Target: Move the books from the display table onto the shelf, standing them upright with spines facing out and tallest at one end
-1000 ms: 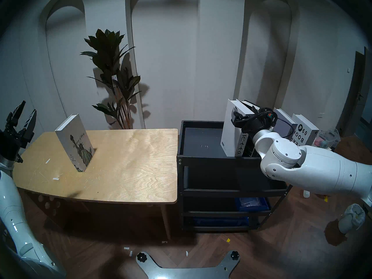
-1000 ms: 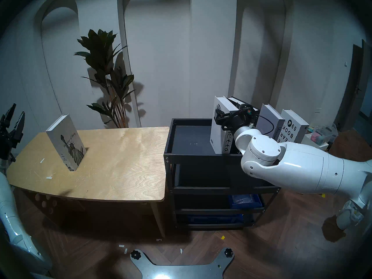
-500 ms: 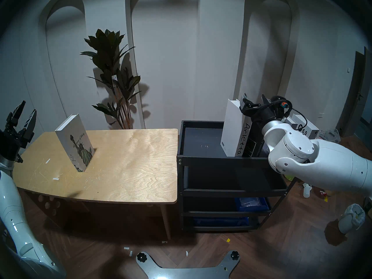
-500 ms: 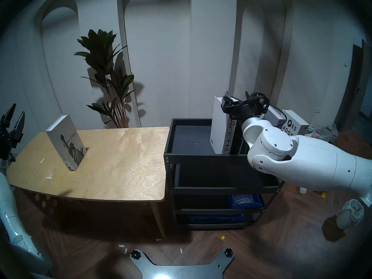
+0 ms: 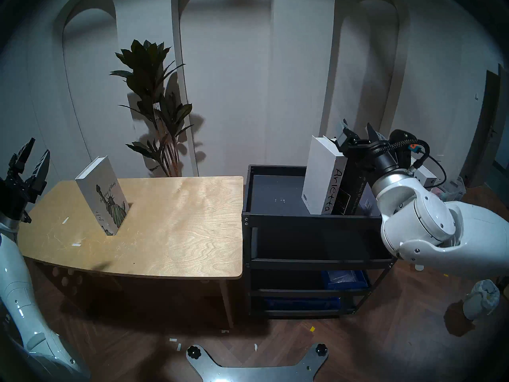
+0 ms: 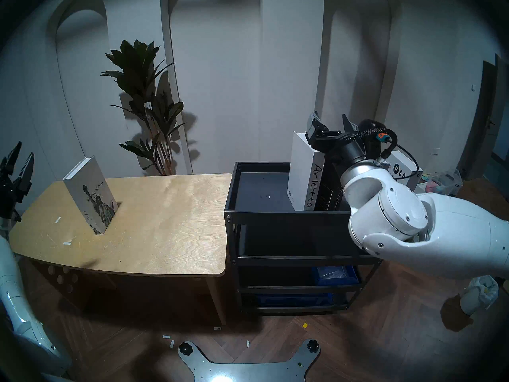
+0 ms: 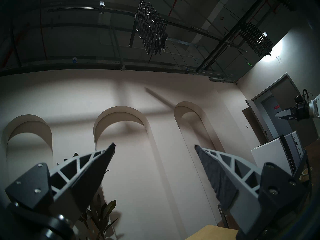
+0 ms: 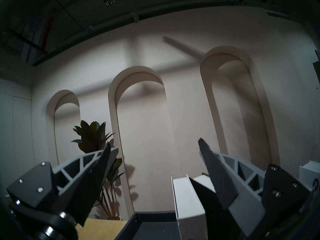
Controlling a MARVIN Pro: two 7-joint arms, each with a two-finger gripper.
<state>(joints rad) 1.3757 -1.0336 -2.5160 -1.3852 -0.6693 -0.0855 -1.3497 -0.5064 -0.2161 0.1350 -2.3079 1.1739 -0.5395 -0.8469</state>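
**Op:** Dim arched walls behind, and my right claw (image 5: pixel 358 130) now hangs above the book row on the shelf (image 5: pixel 275 196), fingers spread wide, gripping nothing. A second ago it sat low against the white "Arietta" (image 5: pixel 321 177); since then I've lifted it up and back toward my right.

**Spotter:** So that one is placed?

**Op:** I'd judge so. "Arietta" stands upright, spine toward me, touching the black "Crime and Punishment" (image 5: pixel 349 191) on its right. Farther right my own forearm covers most of the row; only a corner of the white yearbook (image 6: pixel 402 166) shows, and the grey one I can't make out.

**Spotter:** And the left?

**Op:** Left claw (image 5: pixel 29 161) is parked off the bench's left end, pointing up, fingers apart and empty. It hasn't stirred.

**Spotter:** What's left, then?

**Op:** One book: the Statue of Liberty volume (image 5: pixel 103 194) stands on its edge on the bench (image 5: pixel 179 235), cover toward me, near the left end. It's well apart from the shelf, which stands against the bench's right end.

**Spotter:** Anything in the way?

**Op:** Bits of tape on the bench (image 5: pixel 76 244), harmless. A potted plant (image 5: pixel 157 105) behind, clear of the path. Shelf space left of "Arietta" is free.
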